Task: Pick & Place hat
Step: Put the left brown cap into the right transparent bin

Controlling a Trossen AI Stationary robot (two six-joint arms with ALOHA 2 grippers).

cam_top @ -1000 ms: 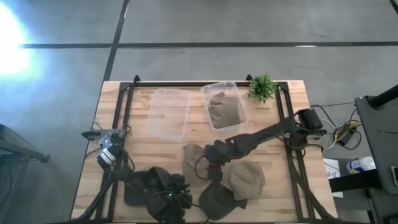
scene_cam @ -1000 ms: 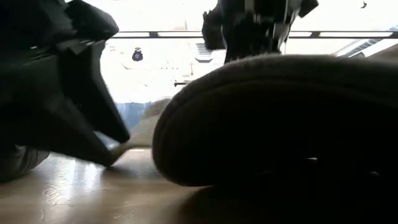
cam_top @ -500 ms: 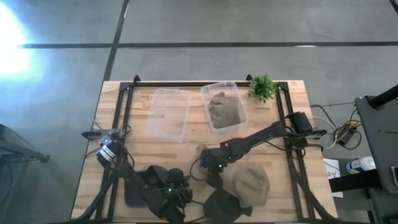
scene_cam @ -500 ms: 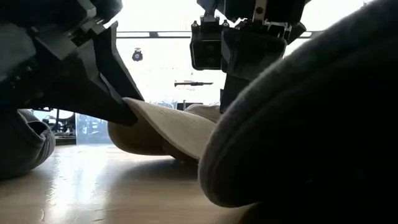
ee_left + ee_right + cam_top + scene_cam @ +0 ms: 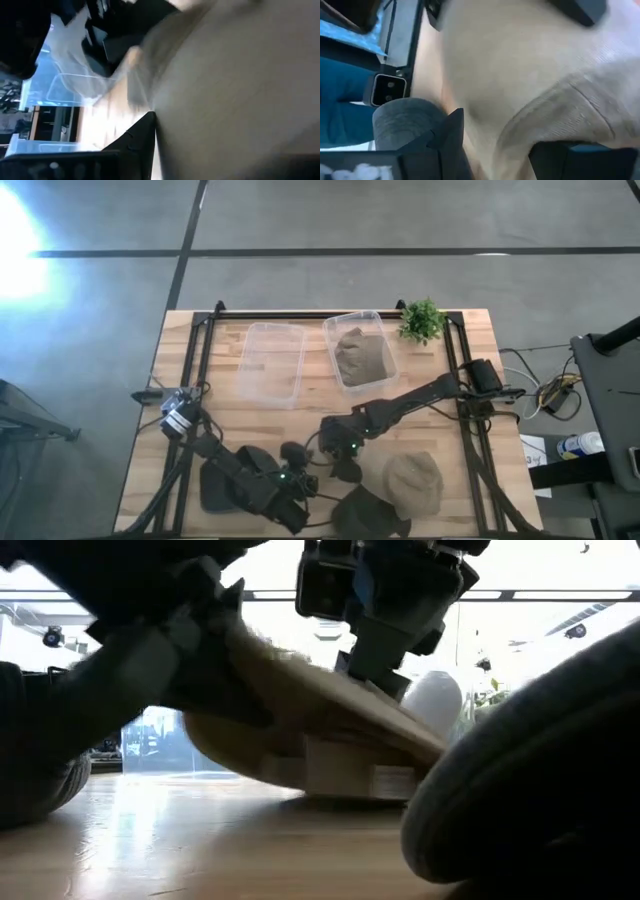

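Since a moment ago the beige corduroy cap (image 5: 330, 730) has lifted off the pale wooden slat table (image 5: 470, 480), pinched between both grippers near the front middle. From the left, the left gripper (image 5: 300, 483) clamps one edge; the right gripper (image 5: 340, 452) clamps its ribbed brim. Further right, a soft tan hat (image 5: 415, 483) lies flat.

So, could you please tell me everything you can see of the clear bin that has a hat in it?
The clear bin is a see-through plastic tub, rectangular with rounded corners, sitting upright and slightly angled on the wooden table near its far edge. It holds one crumpled olive-brown hat. An empty matching bin stands beside it on one side, a small green plant on the other. No gripper touches it.
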